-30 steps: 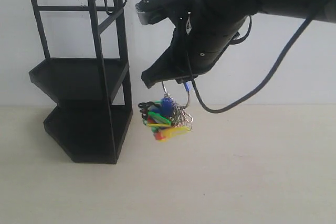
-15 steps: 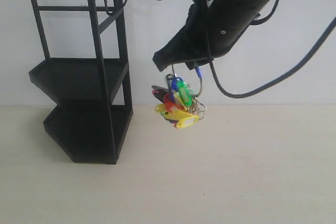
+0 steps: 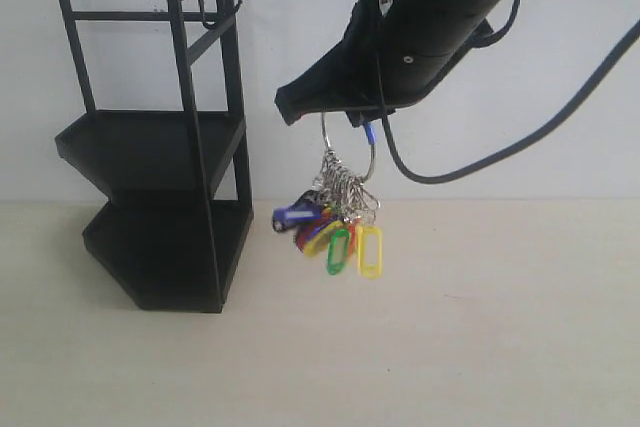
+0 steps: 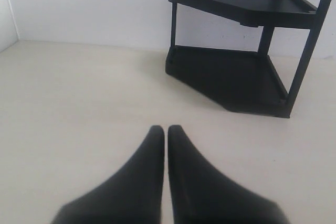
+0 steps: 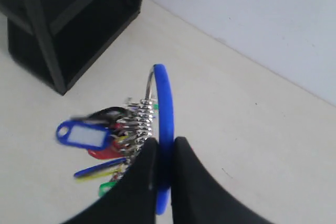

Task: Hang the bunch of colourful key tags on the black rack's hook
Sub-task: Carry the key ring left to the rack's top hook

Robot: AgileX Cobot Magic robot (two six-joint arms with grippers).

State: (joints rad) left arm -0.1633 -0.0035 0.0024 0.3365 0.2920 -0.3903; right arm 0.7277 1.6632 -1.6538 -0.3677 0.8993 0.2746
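Since a second ago the right arm has risen, and the bunch [image 3: 335, 217] no longer sits in a tight clump. Its tags have dropped loose and now fan out under the silver rings, with a blue tag out to the left and green and yellow ones lowest. The right gripper [image 3: 305, 107] is clenched on the wire loop [image 5: 164, 108], its blue sleeve pinched between the fingertips in the wrist view. The bunch dangles clear of the table [image 3: 480, 327], to the right of the rack [image 3: 150, 147] and apart from it. It is well below the hook [image 3: 205, 17], which juts from the rack's top rail at the upper left with nothing on it. The left gripper [image 4: 165, 132] is low over the table with its jaws pressed together on nothing, the rack's two shelves beyond it to the right.
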